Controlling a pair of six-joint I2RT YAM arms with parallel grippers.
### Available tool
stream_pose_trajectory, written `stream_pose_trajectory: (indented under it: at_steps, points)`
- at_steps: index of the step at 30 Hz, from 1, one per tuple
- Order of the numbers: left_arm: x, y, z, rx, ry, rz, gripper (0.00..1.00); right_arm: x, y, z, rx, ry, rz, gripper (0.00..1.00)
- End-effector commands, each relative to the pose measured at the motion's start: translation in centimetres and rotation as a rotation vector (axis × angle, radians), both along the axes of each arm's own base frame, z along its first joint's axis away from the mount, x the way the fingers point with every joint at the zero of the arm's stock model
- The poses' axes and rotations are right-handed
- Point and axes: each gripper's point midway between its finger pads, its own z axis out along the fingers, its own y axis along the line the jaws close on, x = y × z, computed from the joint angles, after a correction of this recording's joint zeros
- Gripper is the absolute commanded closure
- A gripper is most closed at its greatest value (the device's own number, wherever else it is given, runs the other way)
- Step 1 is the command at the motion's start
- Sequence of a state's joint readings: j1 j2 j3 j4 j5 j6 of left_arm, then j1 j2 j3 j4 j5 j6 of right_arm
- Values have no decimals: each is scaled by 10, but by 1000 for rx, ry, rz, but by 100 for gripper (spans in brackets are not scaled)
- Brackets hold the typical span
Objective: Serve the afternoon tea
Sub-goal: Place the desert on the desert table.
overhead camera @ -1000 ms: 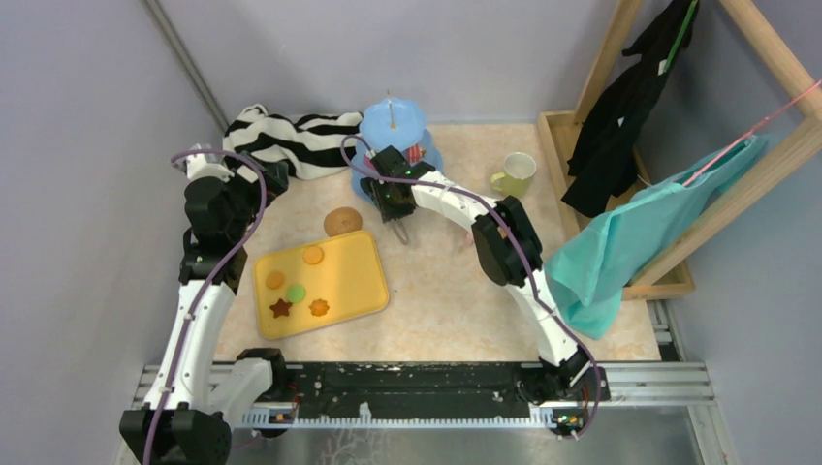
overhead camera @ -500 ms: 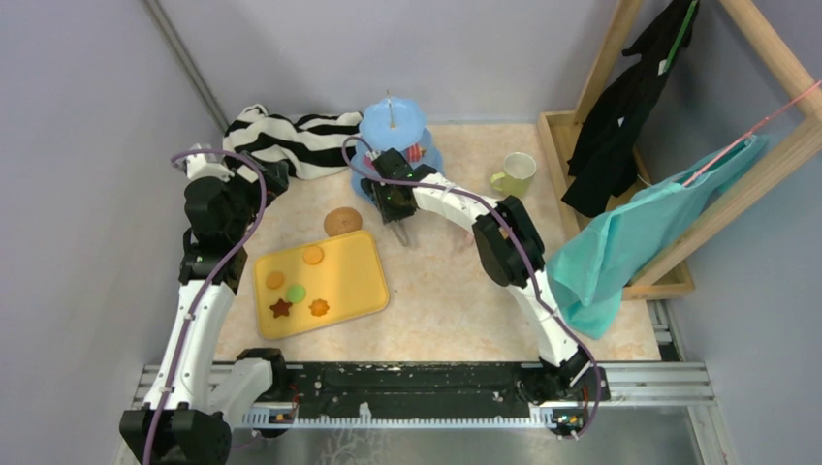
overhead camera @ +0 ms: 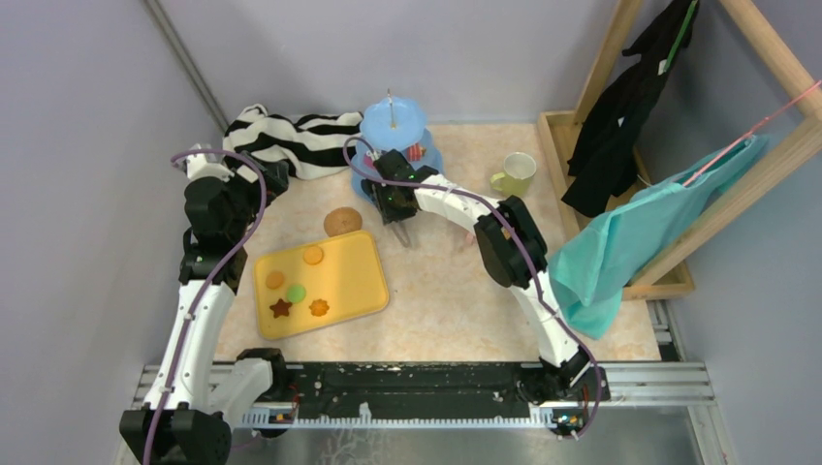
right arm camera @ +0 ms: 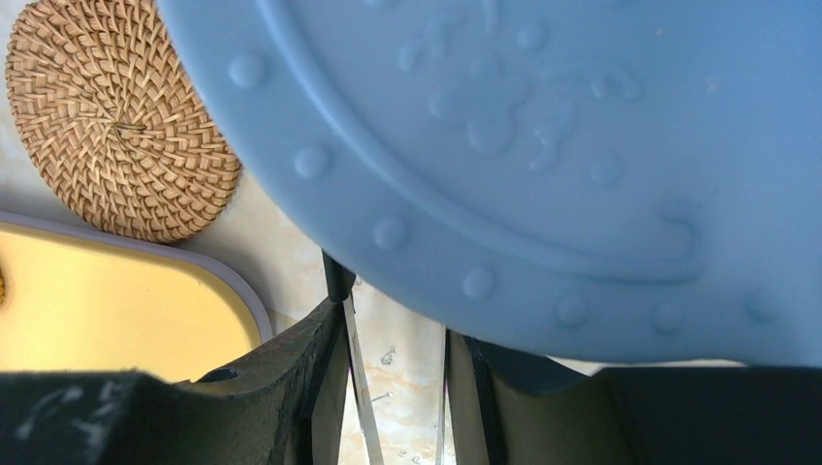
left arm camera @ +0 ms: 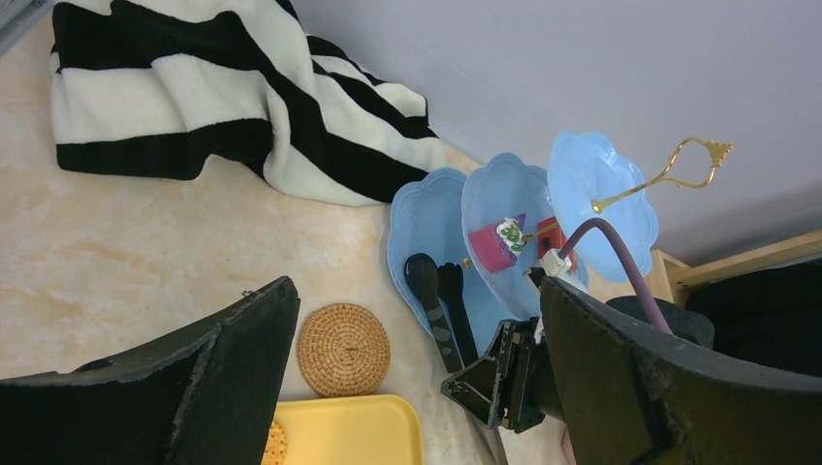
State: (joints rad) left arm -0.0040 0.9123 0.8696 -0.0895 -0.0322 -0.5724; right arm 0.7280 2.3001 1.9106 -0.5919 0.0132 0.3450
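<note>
The light-blue three-tier stand (overhead camera: 393, 121) stands at the back of the table, with a pink cake slice (left arm camera: 494, 242) and a red one (left arm camera: 551, 237) on its middle tier. My right gripper (overhead camera: 393, 199) hangs at the stand's near edge, shut on a pair of metal tongs (right arm camera: 361, 378). The tongs' black tips (left arm camera: 438, 305) lie over the bottom tier. One woven coaster (overhead camera: 342, 221) lies beside the stand. Several cookies (overhead camera: 296, 292) sit on the yellow tray (overhead camera: 354, 281). The yellow-green cup (overhead camera: 515, 174) stands at the right. My left gripper (overhead camera: 271, 179) is open and holds nothing.
The striped cloth (overhead camera: 291, 140) is heaped at the back left, just beyond my left gripper. A wooden rack (overhead camera: 620, 58) with black and teal cloths stands along the right side. The right forearm spans the table between the stand and the cup.
The right gripper's jaws have eased a little on the tongs. The left arm has not moved.
</note>
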Motion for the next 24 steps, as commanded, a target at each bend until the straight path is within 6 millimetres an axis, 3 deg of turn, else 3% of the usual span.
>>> stream_pose_trajectory:
  at_steps: [1, 14, 24]
  points:
    - [1, -1, 9, -2, -30, -10, 1, 11, 2, 47, 77, -74, -22, 62]
    - [2, 0, 7, 3, -25, -7, 1, 10, -1, 51, 78, -90, -24, 59]
    - [4, 0, 4, 1, -16, -6, 1, 0, -5, 71, 128, -130, -14, 61]
